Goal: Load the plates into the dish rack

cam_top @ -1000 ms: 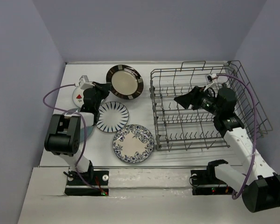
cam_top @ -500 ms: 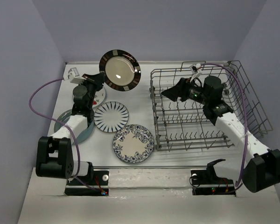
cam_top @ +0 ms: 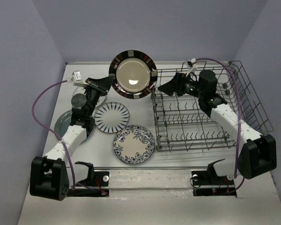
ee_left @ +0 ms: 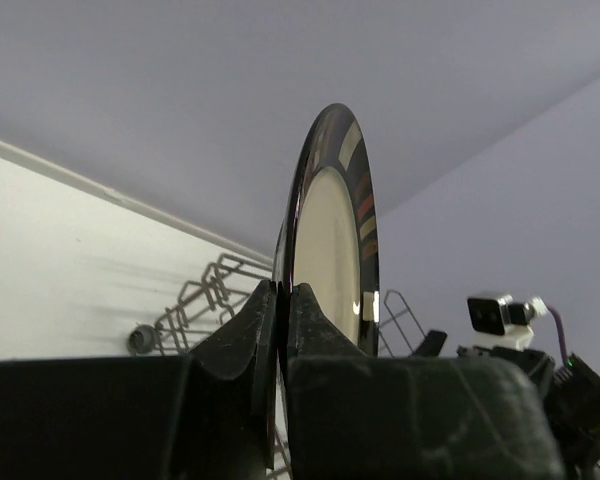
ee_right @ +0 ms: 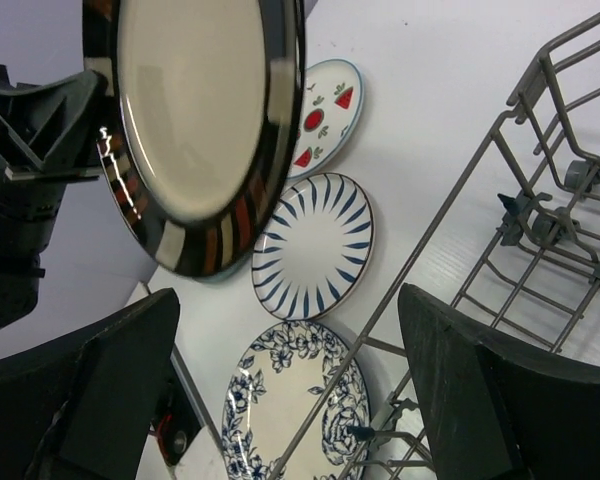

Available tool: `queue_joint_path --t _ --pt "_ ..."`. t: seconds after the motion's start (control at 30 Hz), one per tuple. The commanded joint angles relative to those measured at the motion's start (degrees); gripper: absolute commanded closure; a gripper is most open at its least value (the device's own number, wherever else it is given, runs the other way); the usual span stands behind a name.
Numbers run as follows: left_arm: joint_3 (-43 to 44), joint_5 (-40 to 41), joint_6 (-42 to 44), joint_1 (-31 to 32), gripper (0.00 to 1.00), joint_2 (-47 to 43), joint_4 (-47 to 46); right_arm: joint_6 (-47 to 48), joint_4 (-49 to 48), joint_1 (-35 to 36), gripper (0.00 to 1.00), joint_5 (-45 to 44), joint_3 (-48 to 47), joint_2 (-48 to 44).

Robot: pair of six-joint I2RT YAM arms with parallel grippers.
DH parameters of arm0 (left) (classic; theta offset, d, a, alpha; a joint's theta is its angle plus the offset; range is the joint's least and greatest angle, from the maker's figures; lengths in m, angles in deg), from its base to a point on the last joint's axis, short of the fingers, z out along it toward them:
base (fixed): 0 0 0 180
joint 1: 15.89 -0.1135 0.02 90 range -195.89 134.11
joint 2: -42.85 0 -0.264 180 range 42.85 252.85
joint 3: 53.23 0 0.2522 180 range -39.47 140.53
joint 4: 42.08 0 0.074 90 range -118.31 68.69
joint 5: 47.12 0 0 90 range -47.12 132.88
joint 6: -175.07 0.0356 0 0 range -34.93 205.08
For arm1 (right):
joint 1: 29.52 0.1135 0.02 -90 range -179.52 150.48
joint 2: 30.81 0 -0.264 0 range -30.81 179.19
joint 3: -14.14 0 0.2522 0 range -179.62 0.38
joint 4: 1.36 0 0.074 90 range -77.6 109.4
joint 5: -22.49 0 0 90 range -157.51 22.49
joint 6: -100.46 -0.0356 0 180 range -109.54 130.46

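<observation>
Two fingers (ee_left: 255, 325) of the left gripper (ee_left: 280, 300) are clenched on the rim of the brown-rimmed tan plate (ee_left: 332, 240), one on each face. The edge is held only between their tips. The plate stands nearly on edge above the jaws, clear of the bench (cam_top: 178, 158). In the top view it is raised near the far edge, and its right rim overlaps the far-left corner of the dish rack (cam_top: 196, 126). Whether plate and wire touch cannot be told.

The right gripper (cam_top: 163, 88) has its jaws released, and its fingers (ee_right: 105, 395) are spread wide. It hangs over the rack's far-left part and points leftward at the raised plate. The plate's tan face lies just ahead of the opening, apart from both fingers.

Four more plates lie flat on the bench left of the rack:
- The blue-and-white striped plate (cam_top: 111, 117) is mid-bench.
- The blue floral plate (cam_top: 134, 144) is nearer the near edge.
- The teal plate (cam_top: 65, 124) is toward the left edge, partly under the left arm.
- The strawberry plate (ee_right: 325, 112) is toward the far-left corner.

The rack takes up the bench's right half.
</observation>
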Motion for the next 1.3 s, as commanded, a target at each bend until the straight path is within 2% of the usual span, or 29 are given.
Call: queue_joint_path --t 0.0,0.27,0.33,0.43,0.47,0.53,0.57,0.6,0.63,0.67,0.7,0.73,0.77,0.87,0.93,0.97,1.07,1.27 --pt "0.71 -3.56 -5.72 4.54 0.94 -3.67 -13.00 1.77 -3.44 0.28 0.04 1.72 -3.97 0.11" --pt "-0.70 -6.64 -9.76 9.37 0.94 -4.37 -16.51 0.72 -6.24 0.28 0.04 2.78 0.23 -1.29" --pt "-0.70 -6.90 -9.68 9.99 0.94 -4.81 -16.78 0.28 -6.78 0.28 0.07 2.42 1.55 -2.26" --pt "-0.35 -7.43 -8.72 10.78 0.94 -5.16 -15.82 -1.39 -9.05 0.28 0.30 2.33 3.75 -4.53" --pt "-0.35 -7.60 -8.54 11.05 0.94 -5.25 -15.38 -2.53 -10.63 0.28 0.52 2.42 4.98 -5.24" --pt "-0.96 -7.43 -8.27 11.66 0.94 -5.69 -14.94 -3.24 -10.82 0.28 0.70 1.81 5.43 -6.47" --pt "-1.05 -7.08 -7.31 11.93 0.94 -5.95 -13.80 -3.59 -10.48 0.28 0.88 1.63 5.43 -7.52" --pt "-1.14 -6.56 -6.61 12.19 0.94 -7.09 -12.66 -3.59 -9.86 0.28 0.93 0.76 5.34 -8.14" --pt "-1.40 -5.94 -4.69 13.06 0.90 -7.71 -10.39 -2.90 -8.12 0.28 0.93 -0.12 5.25 -9.63" --pt "-1.40 -5.67 -3.71 13.24 0.90 -8.50 -9.32 -2.28 -6.88 0.28 0.93 -1.43 5.17 -10.69" --pt "-1.23 -5.67 -2.66 13.51 0.76 -10.16 -7.92 -1.75 -5.39 0.28 0.93 -6.06 5.08 -11.74" --pt "-1.22 -5.76 -1.86 13.86 0.66 -11.04 -6.86 -0.09 -2.68 0.28 0.93 -8.10 4.90 -12.88" --pt "-1.31 -6.02 -0.29 13.86 0.48 -12.01 -4.15 0.88 -1.00 -0.50 0.93 -11.69 4.55 -14.64" --pt "-1.31 -6.20 3.40 14.04 0.30 -16.58 2.52 4.48 6.20 -2.52 0.93 -15.85 1.75 -16.75" --pt "-2.01 -6.64 4.99 14.12 0.23 -20.26 5.44 6.07 9.29 -3.67 0.93 -20.66 0.43 -17.64" --pt "-2.19 -7.51 6.65 14.21 0.01 -22.37 8.76 7.82 12.70 -4.98 0.93 -24.09 -0.97 -18.16" --pt "-1.93 -9.62 9.47 14.21 0.01 -24.93 15.71 11.25 17.82 -7.88 0.93 -29.55 -4.49 -18.78" --pt "0.09 -16.48 20.45 14.56 0.01 -29.59 29.24 18.72 23.54 -8.95 0.93 -47.74 -10.03 -20.19"
